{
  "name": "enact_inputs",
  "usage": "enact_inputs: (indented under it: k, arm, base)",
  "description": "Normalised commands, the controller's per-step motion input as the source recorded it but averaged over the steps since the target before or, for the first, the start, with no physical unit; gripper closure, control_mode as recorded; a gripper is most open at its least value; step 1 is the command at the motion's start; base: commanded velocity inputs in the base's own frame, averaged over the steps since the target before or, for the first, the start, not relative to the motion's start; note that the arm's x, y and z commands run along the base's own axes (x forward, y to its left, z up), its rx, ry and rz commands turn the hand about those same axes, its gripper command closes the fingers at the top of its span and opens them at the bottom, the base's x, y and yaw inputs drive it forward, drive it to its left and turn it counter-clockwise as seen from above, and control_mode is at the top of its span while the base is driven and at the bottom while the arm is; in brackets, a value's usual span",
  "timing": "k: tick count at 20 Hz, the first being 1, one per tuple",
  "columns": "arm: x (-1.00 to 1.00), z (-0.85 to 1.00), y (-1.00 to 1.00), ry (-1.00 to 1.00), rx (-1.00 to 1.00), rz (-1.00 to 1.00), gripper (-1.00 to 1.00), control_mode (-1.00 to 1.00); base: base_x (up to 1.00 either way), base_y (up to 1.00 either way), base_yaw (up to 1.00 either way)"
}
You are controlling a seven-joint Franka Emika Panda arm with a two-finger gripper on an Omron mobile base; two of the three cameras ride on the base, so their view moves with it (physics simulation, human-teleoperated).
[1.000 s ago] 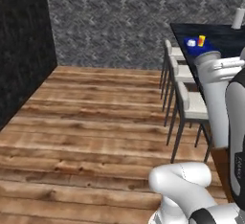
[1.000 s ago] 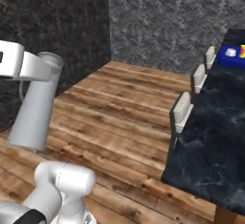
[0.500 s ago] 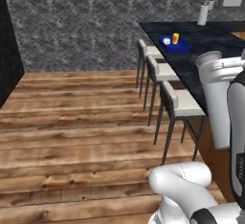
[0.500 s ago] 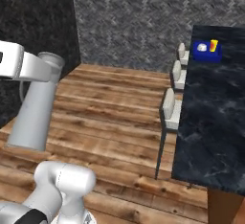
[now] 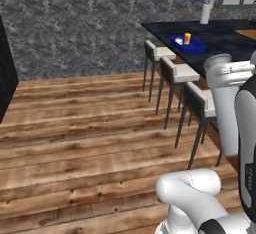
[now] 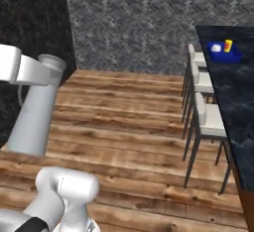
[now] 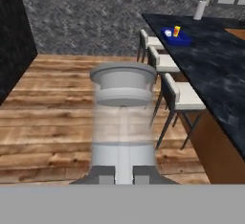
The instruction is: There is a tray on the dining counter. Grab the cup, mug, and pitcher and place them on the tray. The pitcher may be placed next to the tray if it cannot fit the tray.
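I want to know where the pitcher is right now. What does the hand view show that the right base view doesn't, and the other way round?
Hand view: the pitcher, upright and close in front of the camera, with the gripper shut on it; also a white upright thing at the counter's far end.
Right base view: the arm's white links at the left.
Both: the tray on the dining counter, with the cup and the mug standing in it, and the row of stools.

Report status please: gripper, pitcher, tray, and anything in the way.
Gripper shut on pitcher, held upright. Cup and mug on tray, far end of counter. Stools line the counter's left side.
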Motion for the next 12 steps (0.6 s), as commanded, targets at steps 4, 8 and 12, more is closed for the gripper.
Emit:
enact_inputs:
  k: [4, 8, 12]
  arm:
    - [0.0, 0.0, 0.0, 0.0, 0.0, 0.0, 1.0, 1.0]
    - [0.0, 0.0, 0.0, 0.0, 0.0, 0.0, 1.0, 1.0]
    - [0.0, 0.0, 0.0, 0.0, 0.0, 0.0, 1.0, 1.0]
  base:
    - [0.73, 0.79, -0.24]
    - [0.93, 0.69, -0.26]
    - [0.98, 0.61, -0.28]
